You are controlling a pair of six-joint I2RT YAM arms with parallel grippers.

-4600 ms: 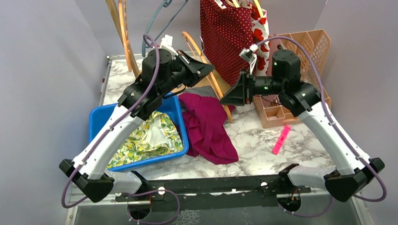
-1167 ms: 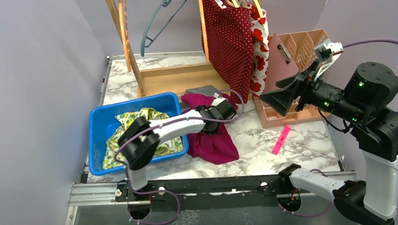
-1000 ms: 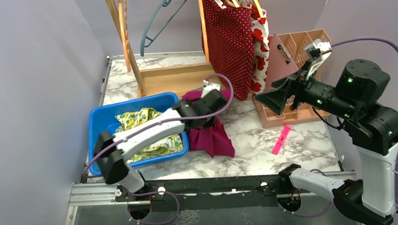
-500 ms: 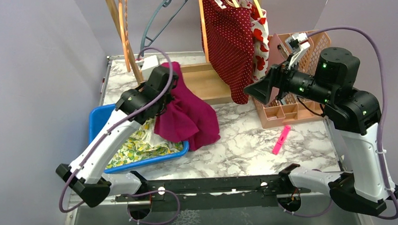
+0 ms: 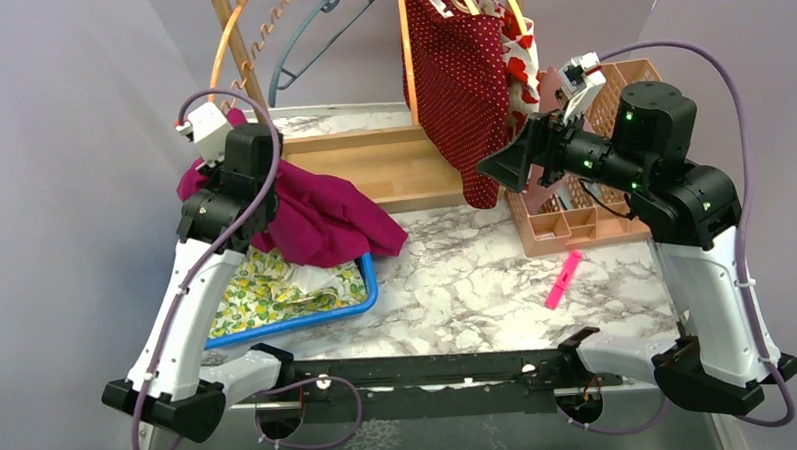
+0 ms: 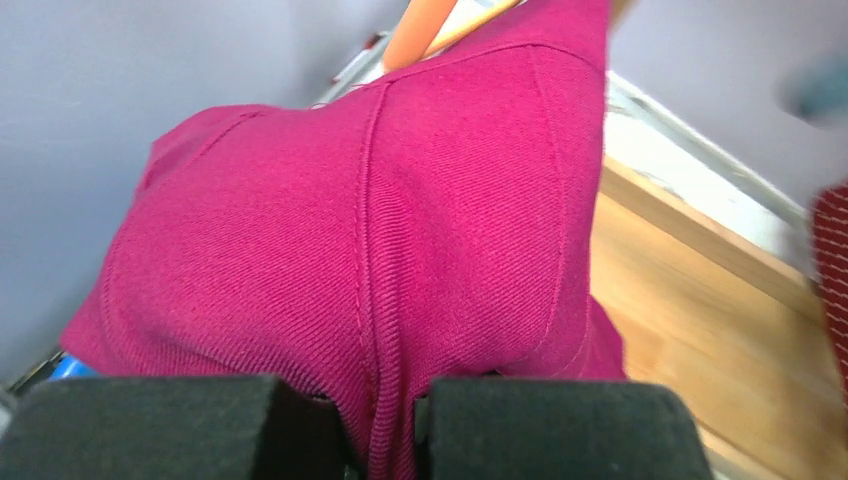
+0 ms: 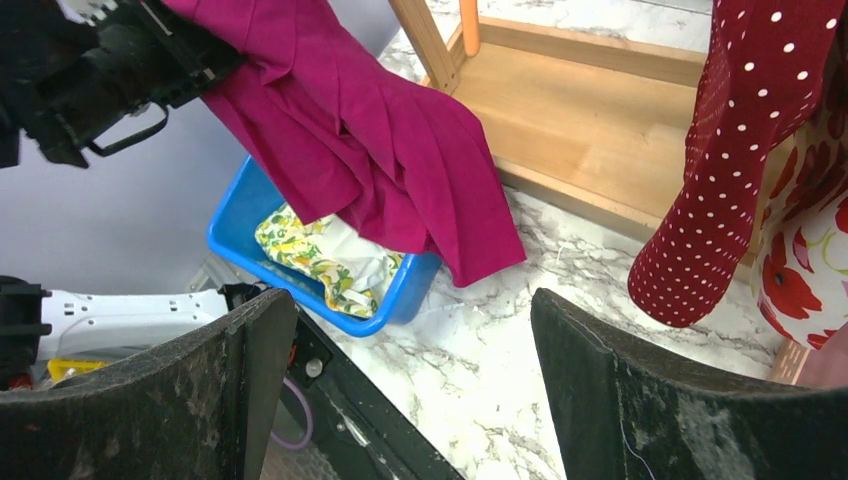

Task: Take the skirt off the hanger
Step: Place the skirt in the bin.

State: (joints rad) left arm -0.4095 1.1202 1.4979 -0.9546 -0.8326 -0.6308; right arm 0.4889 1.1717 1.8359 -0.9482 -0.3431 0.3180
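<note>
Left gripper [image 6: 385,430] is pinching the skirt [image 5: 324,213] above the bin [image 5: 371,286]; right gripper [image 5: 503,167] is hovering wide open.

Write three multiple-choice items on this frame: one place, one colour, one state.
1. What does the magenta skirt hang over?
A) a cardboard box
B) the blue bin
C) a metal sink

2. What colour is the marker lying on the marble table?
A) green
B) black
C) pink

3. How does the right tool stand?
A) open, holding nothing
B) shut, holding nothing
C) shut on cloth

Key:
1 B, the skirt's lower folds drape across the bin's rim in the top and right wrist views.
2 C, it shows bright pink against the marble.
3 A, the right wrist view shows its fingers wide apart with only the scene between them.
</note>
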